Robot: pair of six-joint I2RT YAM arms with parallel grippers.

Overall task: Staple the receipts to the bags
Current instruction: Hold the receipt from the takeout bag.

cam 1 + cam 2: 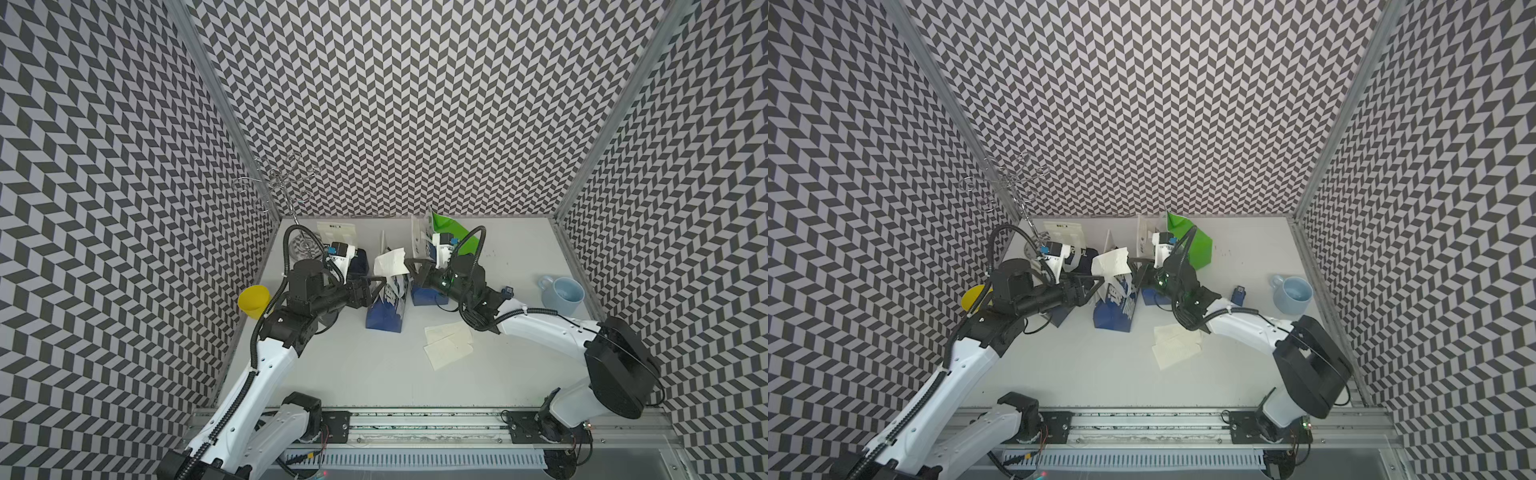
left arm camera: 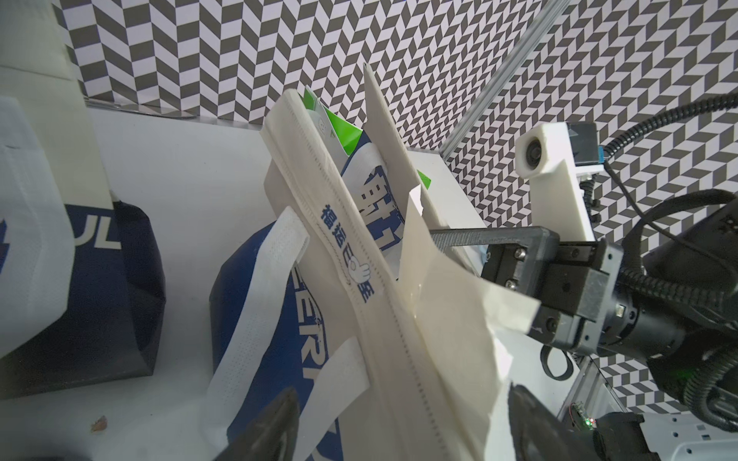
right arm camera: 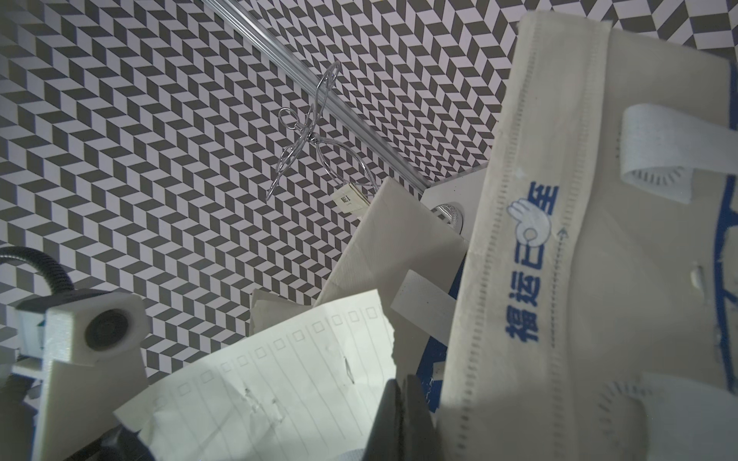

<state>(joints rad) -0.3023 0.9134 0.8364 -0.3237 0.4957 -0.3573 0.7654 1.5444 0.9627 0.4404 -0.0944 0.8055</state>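
Receipt (image 1: 388,262) pinched onto blue bag (image 1: 386,311) rim by right gripper (image 1: 409,264), ready for stapling, left gripper (image 2: 401,393) spread wide

Left end effector (image 2: 399,415) was spread wide, dark fingers (image 2: 275,427) either side of the blue bag's (image 2: 287,287) white top band, not pinching it. Cream receipt (image 2: 459,319) was draped over that band. Right end effector (image 2: 439,236) pointed in from the side, fingers together, tips hidden behind the receipt. Green bag (image 2: 343,135) stood behind. Second dark-blue bag (image 2: 120,287) sat apart on the surface (image 2: 191,179).
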